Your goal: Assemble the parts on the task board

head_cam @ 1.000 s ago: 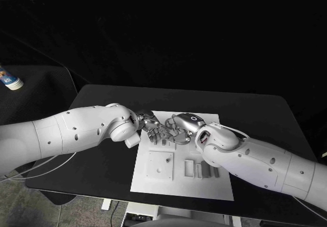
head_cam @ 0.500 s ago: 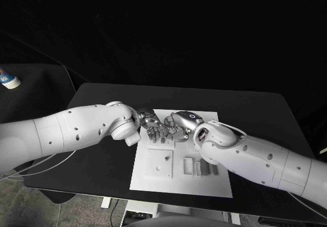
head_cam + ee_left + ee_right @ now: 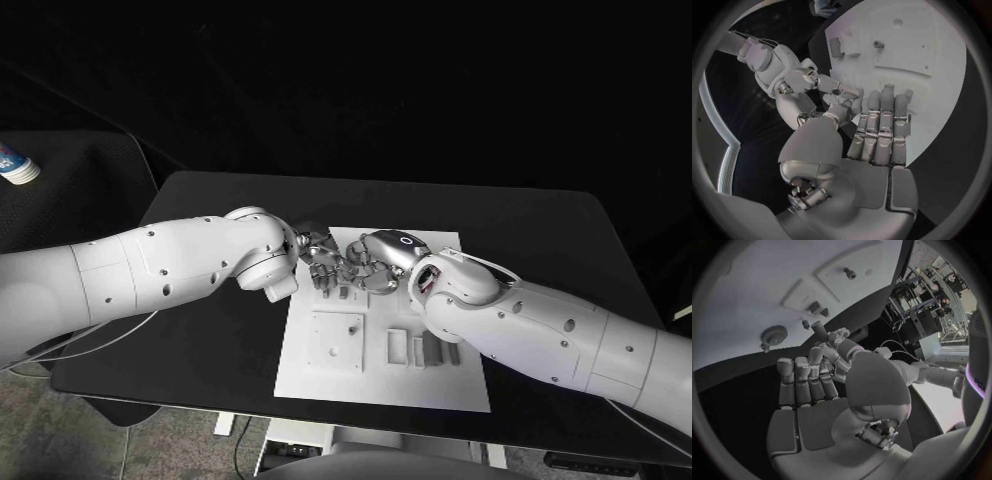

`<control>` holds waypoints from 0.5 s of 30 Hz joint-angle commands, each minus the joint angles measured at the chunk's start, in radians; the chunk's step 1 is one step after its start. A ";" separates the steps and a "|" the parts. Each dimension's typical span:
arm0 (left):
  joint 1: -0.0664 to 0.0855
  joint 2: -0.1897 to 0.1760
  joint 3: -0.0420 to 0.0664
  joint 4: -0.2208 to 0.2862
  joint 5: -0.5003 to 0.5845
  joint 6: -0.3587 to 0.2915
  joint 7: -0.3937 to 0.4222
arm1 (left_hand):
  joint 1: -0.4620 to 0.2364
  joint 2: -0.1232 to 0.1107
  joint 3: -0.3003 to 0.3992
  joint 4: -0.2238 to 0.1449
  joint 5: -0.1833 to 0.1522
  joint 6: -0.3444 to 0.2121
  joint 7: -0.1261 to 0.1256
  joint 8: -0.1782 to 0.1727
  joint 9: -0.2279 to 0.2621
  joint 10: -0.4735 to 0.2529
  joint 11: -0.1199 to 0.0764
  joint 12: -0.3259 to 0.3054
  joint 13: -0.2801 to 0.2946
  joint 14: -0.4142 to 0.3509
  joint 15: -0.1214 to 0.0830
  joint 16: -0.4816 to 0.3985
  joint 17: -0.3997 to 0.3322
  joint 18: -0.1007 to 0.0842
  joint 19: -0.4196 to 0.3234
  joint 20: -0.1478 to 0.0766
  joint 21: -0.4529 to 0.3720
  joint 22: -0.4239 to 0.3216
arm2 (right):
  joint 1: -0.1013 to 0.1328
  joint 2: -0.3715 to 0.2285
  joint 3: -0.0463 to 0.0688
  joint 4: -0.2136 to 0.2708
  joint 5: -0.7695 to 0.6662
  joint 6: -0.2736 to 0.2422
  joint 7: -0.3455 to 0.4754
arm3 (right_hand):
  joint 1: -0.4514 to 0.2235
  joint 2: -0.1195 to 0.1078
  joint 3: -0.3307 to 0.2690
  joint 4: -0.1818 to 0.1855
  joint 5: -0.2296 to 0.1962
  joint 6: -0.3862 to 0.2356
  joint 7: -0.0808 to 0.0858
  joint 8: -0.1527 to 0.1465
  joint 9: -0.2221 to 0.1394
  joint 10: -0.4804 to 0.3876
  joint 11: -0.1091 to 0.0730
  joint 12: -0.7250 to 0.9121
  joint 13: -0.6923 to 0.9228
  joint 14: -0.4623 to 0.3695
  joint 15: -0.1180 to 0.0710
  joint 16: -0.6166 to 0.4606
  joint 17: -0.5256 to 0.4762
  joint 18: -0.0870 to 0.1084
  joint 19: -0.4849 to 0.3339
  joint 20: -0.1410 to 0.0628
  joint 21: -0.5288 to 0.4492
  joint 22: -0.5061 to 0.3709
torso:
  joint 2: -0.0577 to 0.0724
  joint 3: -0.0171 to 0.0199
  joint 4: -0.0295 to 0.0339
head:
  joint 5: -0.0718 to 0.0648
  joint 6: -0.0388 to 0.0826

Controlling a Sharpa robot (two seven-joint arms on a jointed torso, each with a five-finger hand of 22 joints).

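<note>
Both hands (image 3: 351,268) meet over the task board's (image 3: 382,385) far end.

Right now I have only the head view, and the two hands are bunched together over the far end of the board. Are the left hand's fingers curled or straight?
Observer: Straight. The left wrist view shows the left hand with its fingers stretched out side by side over the task board.
Operator: And the right hand?
Observer: Its own wrist view shows the right hand with its fingers curled.
Operator: Is a part pinched where the hands meet?
Observer: I cannot tell, because that spot is too crowded. But a round part lies free on the board near the right hand's fingertips.
</note>
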 commanded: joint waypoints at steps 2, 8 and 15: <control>0.003 0.000 0.001 -0.004 -0.035 -0.008 -0.028 | 0.033 0.025 0.046 -0.042 0.003 0.044 -0.039 0.002 0.012 0.010 0.001 0.002 0.002 0.006 -0.002 0.006 0.002 0.032 0.007 -0.002 0.004 0.000 | -0.001 0.004 0.000 0.005 -0.017 0.008 0.007 | -0.001 0.012 0.010 -0.001 -0.001 0.027 0.001 0.012 0.010 0.011 -0.002 0.005 0.000 0.013 -0.001 0.003 0.000 0.046 0.009 0.000 0.133 0.003 | 0.000 0.0005 0.0001 | 0.000 -0.001; 0.003 0.002 0.001 -0.002 -0.035 -0.008 -0.032 | 0.033 0.025 0.046 -0.042 0.004 0.045 -0.039 0.002 0.012 0.010 0.001 0.002 0.002 0.006 -0.002 0.006 0.002 0.032 0.007 -0.002 0.005 0.000 | -0.001 0.009 0.000 0.001 -0.034 0.003 -0.007 | 0.000 0.014 0.014 -0.001 -0.001 0.037 -0.001 0.018 0.013 0.019 -0.004 0.007 0.000 0.018 -0.003 0.004 0.000 0.047 0.012 -0.001 0.135 0.005 | 0.000 0.0000 0.0002 | -0.001 -0.001; 0.003 0.004 0.001 -0.002 -0.031 -0.015 -0.037 | 0.033 0.025 0.047 -0.042 0.004 0.046 -0.039 0.003 0.012 0.011 0.001 0.002 0.002 0.007 -0.002 0.006 0.002 0.032 0.008 -0.002 0.005 0.001 | 0.000 0.016 0.000 -0.001 -0.044 0.011 -0.018 | -0.005 -0.001 0.012 -0.003 -0.003 0.043 -0.001 0.021 0.016 0.026 -0.006 0.007 -0.001 0.024 -0.004 0.005 -0.001 0.047 0.016 -0.001 0.137 0.007 | 0.000 0.0002 0.0000 | -0.002 -0.001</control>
